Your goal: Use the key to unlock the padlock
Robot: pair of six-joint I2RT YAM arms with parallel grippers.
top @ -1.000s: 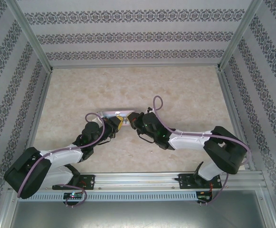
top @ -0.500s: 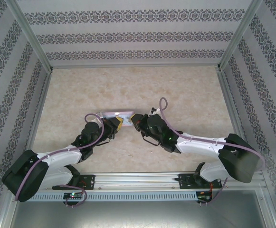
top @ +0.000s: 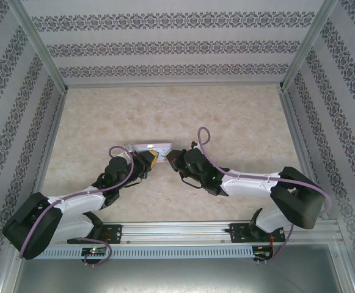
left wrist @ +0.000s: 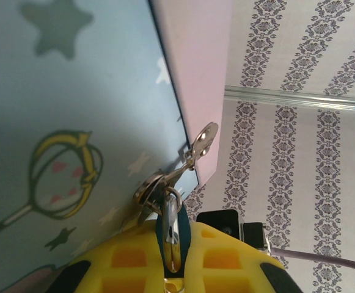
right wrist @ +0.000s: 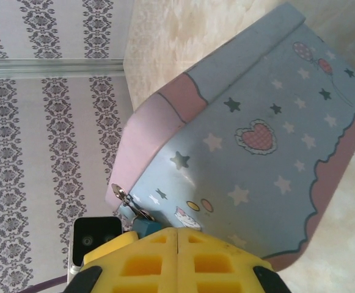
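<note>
Since half a second ago the right arm has drawn its elbow inward and its wrist has edged a little closer to the tin box (top: 144,146), while the left arm and the tin itself lie as they did. The tin sits on the marbled table (top: 238,116), and both arms reach in to the same near corner of it. The left gripper (top: 156,157) comes at that corner from the tin's left-hand near side, and the right gripper (top: 172,155) from its right-hand near side, so that the two sets of yellow fingers almost meet just beside the tin. In the left wrist view the tin's pale blue face with its stars fills the upper left. Its pink lid edge runs down to a small metal hasp (left wrist: 198,143) at the corner, and the padlock (left wrist: 184,235) hangs from that hasp. Its thin shackle is hooked through the ring, and its teal body is pinched between the left gripper's yellow pads (left wrist: 128,259). In the right wrist view the right gripper (right wrist: 177,244) has its two fingers pressed tight together just below the tin's corner. The teal padlock body lies right at the left fingertip, touching or nearly so, and whether anything thin lies between the pressed pads cannot be told
</note>
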